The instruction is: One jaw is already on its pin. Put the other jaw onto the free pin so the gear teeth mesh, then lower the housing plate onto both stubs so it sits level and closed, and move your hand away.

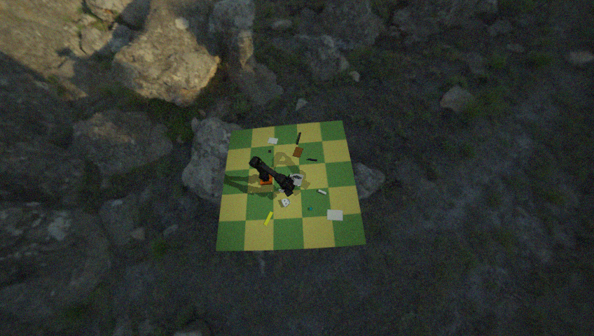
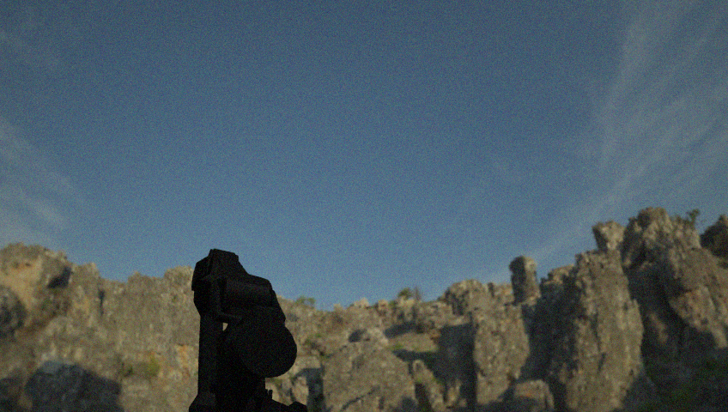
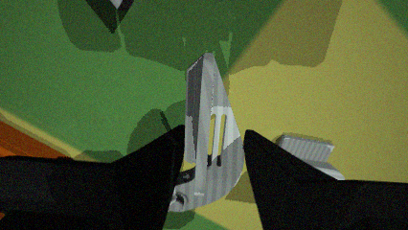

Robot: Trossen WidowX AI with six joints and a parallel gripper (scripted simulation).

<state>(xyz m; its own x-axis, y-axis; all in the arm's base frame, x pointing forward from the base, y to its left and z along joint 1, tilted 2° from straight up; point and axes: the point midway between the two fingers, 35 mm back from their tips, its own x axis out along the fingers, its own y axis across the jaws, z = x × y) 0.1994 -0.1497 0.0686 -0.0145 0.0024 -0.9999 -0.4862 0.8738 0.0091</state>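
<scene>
My gripper (image 3: 215,134) is shut on a grey jaw (image 3: 225,168), its fingers on either side of it. The jaw has two long slots, a tall ridge and a pointed end toward the top of the wrist view; part of its lower left edge is behind the left finger. In the top view a pale block (image 1: 298,181) with dark parts on it lies just right of the gripper; its pins and the other jaw are too small to make out. A small white plate (image 1: 285,202) with dark spots, which looks like the housing plate, lies just below the gripper.
On the chequered mat (image 1: 287,237) lie a yellow bar (image 1: 268,218), white plates (image 1: 335,214) (image 1: 272,141), a white bar (image 1: 322,192), a teal piece (image 1: 309,208), a brown plate (image 1: 297,152) and black bars (image 1: 298,138) (image 1: 312,159). A grey ribbed block (image 3: 306,149) is behind the right finger.
</scene>
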